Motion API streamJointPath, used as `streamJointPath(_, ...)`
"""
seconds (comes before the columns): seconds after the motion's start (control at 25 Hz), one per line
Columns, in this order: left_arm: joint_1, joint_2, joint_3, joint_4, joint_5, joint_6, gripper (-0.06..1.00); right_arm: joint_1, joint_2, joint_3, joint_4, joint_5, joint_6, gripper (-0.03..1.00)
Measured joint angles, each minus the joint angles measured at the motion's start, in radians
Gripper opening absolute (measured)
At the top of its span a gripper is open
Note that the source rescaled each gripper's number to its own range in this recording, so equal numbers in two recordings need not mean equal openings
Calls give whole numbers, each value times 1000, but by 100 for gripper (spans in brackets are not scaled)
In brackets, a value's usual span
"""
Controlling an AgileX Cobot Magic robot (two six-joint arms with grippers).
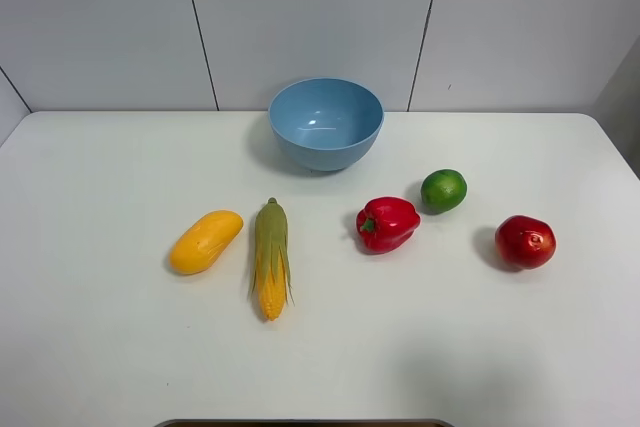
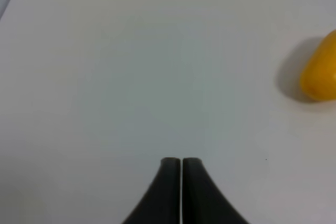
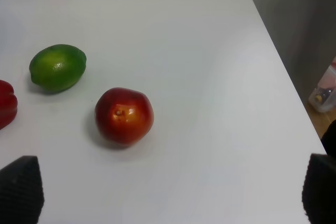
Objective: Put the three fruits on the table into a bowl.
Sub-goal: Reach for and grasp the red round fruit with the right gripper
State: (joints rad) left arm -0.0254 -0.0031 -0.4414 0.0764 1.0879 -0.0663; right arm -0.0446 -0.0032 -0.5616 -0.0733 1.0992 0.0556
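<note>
On the white table (image 1: 120,347) lie the yellow-orange mango (image 1: 205,241) at the left, the green lime (image 1: 444,190) right of middle and the glossy red pomegranate-like fruit (image 1: 525,242) at the right. The light-blue bowl (image 1: 326,123) stands empty at the back middle. Neither gripper shows in the exterior view. In the left wrist view my left gripper (image 2: 181,162) is shut and empty over bare table, with the mango (image 2: 320,74) at the frame edge. In the right wrist view my right gripper (image 3: 170,187) is wide open, with the red fruit (image 3: 124,116) and lime (image 3: 57,67) ahead of it.
A red bell pepper (image 1: 387,224) lies between the corn and the lime; its edge shows in the right wrist view (image 3: 6,103). A corn cob with green husk (image 1: 271,258) lies next to the mango. A wall stands behind the table, and the table's right edge (image 3: 283,72) is near the red fruit.
</note>
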Motion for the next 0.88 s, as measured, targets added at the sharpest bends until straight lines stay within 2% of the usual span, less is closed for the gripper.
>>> streamJointPath(0.88,0,0,0,-1,0,-1,0,0,0,0,-1,0,0,100)
